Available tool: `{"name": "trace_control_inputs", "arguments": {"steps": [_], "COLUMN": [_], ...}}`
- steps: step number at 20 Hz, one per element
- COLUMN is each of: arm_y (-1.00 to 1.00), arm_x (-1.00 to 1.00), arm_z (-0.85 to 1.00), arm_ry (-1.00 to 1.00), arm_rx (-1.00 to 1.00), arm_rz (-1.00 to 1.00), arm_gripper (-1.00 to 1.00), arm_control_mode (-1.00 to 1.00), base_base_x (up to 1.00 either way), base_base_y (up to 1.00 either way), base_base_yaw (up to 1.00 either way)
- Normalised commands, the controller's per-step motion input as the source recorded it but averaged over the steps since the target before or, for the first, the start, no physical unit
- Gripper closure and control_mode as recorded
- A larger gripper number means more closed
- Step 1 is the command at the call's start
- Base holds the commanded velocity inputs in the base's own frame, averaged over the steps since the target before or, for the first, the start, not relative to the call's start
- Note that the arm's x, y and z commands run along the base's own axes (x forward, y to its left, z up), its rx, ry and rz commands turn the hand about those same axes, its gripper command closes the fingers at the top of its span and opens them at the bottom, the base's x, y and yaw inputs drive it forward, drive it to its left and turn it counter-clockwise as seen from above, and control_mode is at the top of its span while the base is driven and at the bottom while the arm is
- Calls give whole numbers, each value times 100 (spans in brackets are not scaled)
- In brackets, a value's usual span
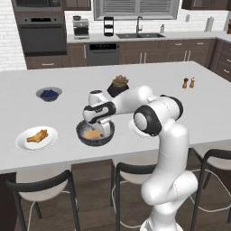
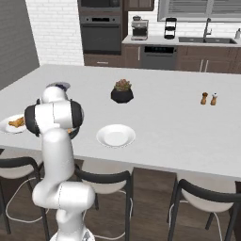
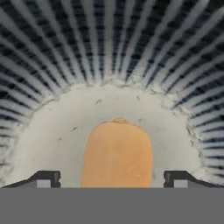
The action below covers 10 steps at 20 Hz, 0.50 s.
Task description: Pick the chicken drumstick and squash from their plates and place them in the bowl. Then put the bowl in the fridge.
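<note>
The dark ribbed bowl (image 1: 86, 136) stands near the island's front edge. The pale tan-orange squash (image 1: 92, 134) lies on its speckled floor (image 3: 65, 131). My gripper (image 1: 102, 127) reaches down into the bowl and is open. In the hand view the squash (image 3: 117, 153) lies between the two fingertips (image 3: 43, 179), clear of both. The golden-brown chicken drumstick (image 1: 37, 135) rests on a white plate (image 1: 25, 143) left of the bowl. A second white plate (image 2: 116, 135) is bare; in the left base view my arm covers most of it.
A small blueberry bowl (image 1: 48, 94) sits at the back left. A black plant pot (image 1: 118, 85) stands behind the dark bowl, and two shakers (image 1: 188, 83) to the right. Dark stools (image 1: 43, 187) line the island's front edge.
</note>
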Motion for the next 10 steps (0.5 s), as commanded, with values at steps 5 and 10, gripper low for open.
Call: {"name": "trace_control_inputs", "arguments": {"steps": [5,10], "arm_y": [-17,-45], "arm_x": [-20,-46], "arm_z": [58,84], "arm_ry": [-4,0], "arm_rx": [1,3], "arm_rz": [1,5], "arm_gripper": [-100,-100], "arm_control_mode": [-100,-100], "base_base_x": [0,0], "base_base_y": [0,0], "base_base_yaw": [0,0]}}
